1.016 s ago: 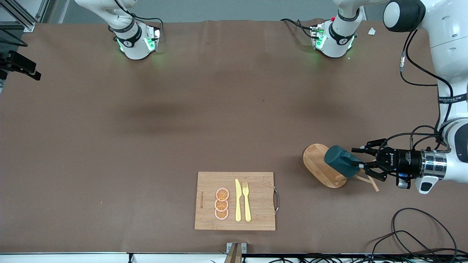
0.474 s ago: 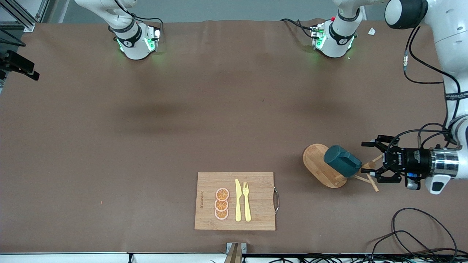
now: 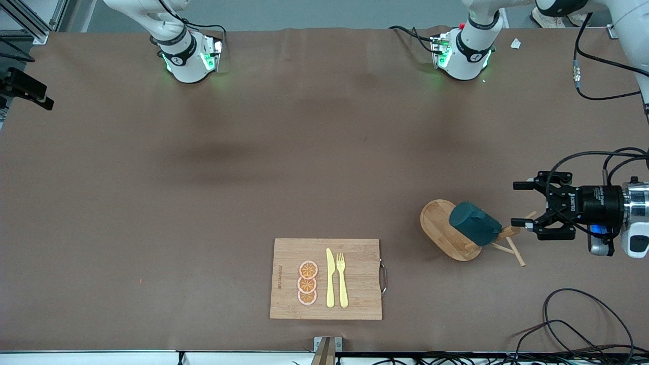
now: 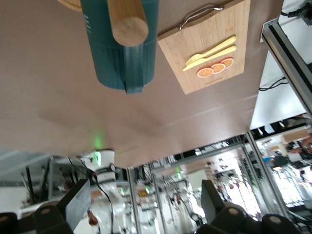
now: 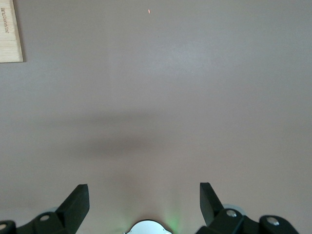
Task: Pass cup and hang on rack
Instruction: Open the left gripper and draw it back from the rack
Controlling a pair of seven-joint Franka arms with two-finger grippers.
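Observation:
The dark teal cup [image 3: 474, 229] hangs on the light wooden rack [image 3: 440, 225], against its central post, clear of the table. My left gripper [image 3: 514, 204] is open and empty, level with the rack's top and apart from the cup, toward the left arm's end of the table. In the left wrist view the cup [image 4: 122, 58] sits under the rack's post end [image 4: 127, 22], well away from the left gripper [image 4: 145, 201]. My right gripper [image 5: 145, 202] is open and empty over bare brown table; its fingers show at the left edge of the front view.
A bamboo cutting board [image 3: 355, 279] with a yellow knife [image 3: 330, 279], fork [image 3: 342, 279] and orange slices [image 3: 307, 283] lies near the front edge. Loose cables [image 3: 583, 324] lie at the left arm's front corner. The board's corner [image 5: 9, 31] shows in the right wrist view.
The left gripper opened, let go of the cup and drew back toward the left arm's end of the table. The cup stayed on the rack. The right arm has not moved.

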